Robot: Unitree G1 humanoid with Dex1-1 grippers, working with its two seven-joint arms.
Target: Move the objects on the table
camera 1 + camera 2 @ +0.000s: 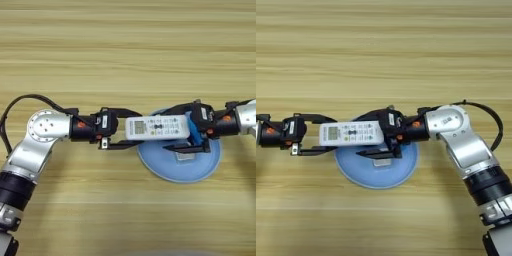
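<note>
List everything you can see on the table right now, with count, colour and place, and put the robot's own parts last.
remote control: one, white with a small display and dark buttons, lying lengthwise between the two grippers, over the far edge of the plate.
plate: one, light blue, round, on the table near the middle.
small block: one, grey, on the plate just in front of the remote.
blue piece: one, mostly hidden by the right gripper; cannot tell what it is.
table: one, light wood, fills the view.
left gripper: black, at the remote's left end.
right gripper: black, at the remote's right end.
</note>
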